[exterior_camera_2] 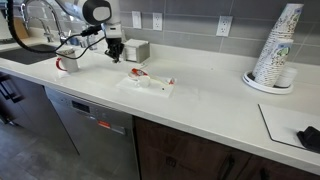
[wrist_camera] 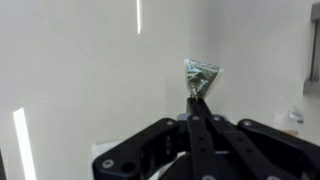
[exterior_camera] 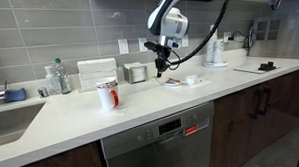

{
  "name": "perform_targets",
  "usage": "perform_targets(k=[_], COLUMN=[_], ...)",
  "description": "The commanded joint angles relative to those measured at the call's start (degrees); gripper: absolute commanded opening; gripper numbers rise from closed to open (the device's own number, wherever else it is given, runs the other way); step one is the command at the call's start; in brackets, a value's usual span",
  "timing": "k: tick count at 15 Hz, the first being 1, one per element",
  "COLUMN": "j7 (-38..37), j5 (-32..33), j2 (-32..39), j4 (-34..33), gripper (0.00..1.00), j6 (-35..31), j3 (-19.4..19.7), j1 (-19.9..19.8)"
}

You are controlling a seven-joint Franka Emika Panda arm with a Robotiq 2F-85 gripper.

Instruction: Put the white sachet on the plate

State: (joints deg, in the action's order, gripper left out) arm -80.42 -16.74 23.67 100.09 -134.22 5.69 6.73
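My gripper point(wrist_camera: 199, 96) is shut, and its fingertips pinch a small, thin, pale sachet point(wrist_camera: 201, 74) with greenish print that sticks out beyond them. In both exterior views the gripper point(exterior_camera: 161, 65) point(exterior_camera_2: 115, 57) hangs above the counter, and the sachet is too small to make out there. The plate point(exterior_camera: 174, 82) point(exterior_camera_2: 137, 74), a low white dish with reddish marks, lies on the counter. It is a little to the side of the gripper and below it, with a gap between them.
A white mug with red marking point(exterior_camera: 108, 95) point(exterior_camera_2: 68, 63) stands near the sink. A small white cup point(exterior_camera: 192, 80) sits beside the plate. A metal box point(exterior_camera: 136, 72) point(exterior_camera_2: 135, 50) stands by the wall, and a stack of paper cups point(exterior_camera_2: 274, 55) at the far end.
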Motion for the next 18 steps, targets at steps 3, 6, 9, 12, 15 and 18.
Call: perform_targets(k=[3, 6, 9, 12, 15, 18], j7=[-15.22, -22.28, -28.62, -33.15, -35.5, -37.22], j5=[5.83, 7.86, 9.28, 10.84, 10.91, 11.19], j2=[-4.9, -4.77, -3.81, -2.85, -2.14, -1.41], j4=[9.72, 11.34, 12.3, 12.94, 12.98, 12.8], gripper=[0.0, 0.0, 0.0, 0.0, 0.0, 0.0], j6=[-6.46, -8.02, -12.29, -15.41, -17.37, -18.91], j3=[3.46, 4.06, 4.42, 4.7, 4.42, 4.57], j1=[-0.53, -0.67, -0.71, -0.59, -0.8, -0.66])
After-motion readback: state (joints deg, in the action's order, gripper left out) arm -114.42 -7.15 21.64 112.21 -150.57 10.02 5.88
